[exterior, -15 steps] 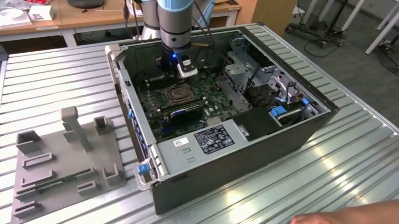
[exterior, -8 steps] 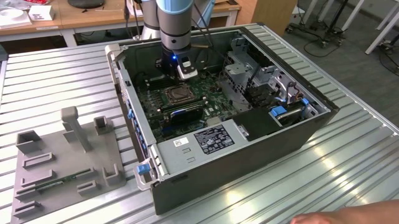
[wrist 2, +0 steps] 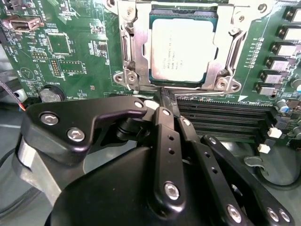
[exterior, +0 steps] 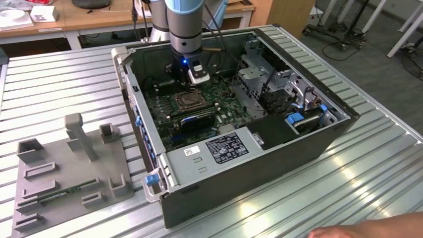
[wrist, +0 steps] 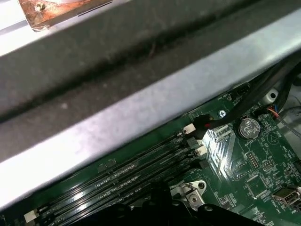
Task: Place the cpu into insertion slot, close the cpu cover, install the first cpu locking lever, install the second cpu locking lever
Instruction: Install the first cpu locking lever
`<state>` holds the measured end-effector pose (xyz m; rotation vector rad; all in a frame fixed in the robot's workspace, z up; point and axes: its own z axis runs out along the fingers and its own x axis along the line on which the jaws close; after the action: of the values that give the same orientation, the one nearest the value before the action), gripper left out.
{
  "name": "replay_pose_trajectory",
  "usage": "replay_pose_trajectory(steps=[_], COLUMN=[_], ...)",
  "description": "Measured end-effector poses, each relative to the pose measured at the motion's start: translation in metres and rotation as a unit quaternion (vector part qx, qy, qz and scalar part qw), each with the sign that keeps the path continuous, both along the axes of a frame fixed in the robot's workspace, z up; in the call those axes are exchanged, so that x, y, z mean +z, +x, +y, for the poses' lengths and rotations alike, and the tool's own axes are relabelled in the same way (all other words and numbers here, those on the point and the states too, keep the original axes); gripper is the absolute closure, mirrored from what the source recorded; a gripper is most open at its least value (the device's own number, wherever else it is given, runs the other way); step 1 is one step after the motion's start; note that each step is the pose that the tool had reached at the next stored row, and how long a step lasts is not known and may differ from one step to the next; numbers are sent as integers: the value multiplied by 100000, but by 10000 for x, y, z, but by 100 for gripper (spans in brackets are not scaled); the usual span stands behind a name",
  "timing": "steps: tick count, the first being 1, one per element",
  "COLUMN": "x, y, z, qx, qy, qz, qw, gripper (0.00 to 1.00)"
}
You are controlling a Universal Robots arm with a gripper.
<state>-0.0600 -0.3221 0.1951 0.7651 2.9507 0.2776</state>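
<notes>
The cpu (wrist 2: 183, 49), a square chip with a dull silver top, lies in the insertion slot (exterior: 187, 100) on the green board inside the open computer case. The cpu cover (wrist 2: 136, 47), a silver frame plate, lies flat around the chip. A thin metal lever rod (wrist 2: 207, 91) runs along the socket edge nearest my gripper. My gripper (wrist 2: 167, 98) is shut, its black fingertips (wrist 2: 163, 101) pressed together right at that edge, beside the rod; I cannot tell whether they touch it. In the exterior view the gripper (exterior: 196, 79) hangs just behind the socket.
Black memory slots (wrist 2: 221, 117) run beside the socket. The case wall (wrist: 141, 108) stands close by. A grey drive cage (exterior: 254, 74) and a power supply (exterior: 211, 148) flank the board. A grey fixture tray (exterior: 66, 168) sits on the table; a hand (exterior: 370, 230) shows at the front edge.
</notes>
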Motion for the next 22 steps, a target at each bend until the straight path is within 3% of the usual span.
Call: replay_pose_trajectory(steps=[10, 15, 22], x=[55, 54, 57], y=[1, 1, 1], z=[49, 114, 113], qx=[1, 1, -1], qy=[-26, -13, -42], qz=[-9, -18, -2], qw=[100000, 100000, 100000], gripper=[89, 89, 89])
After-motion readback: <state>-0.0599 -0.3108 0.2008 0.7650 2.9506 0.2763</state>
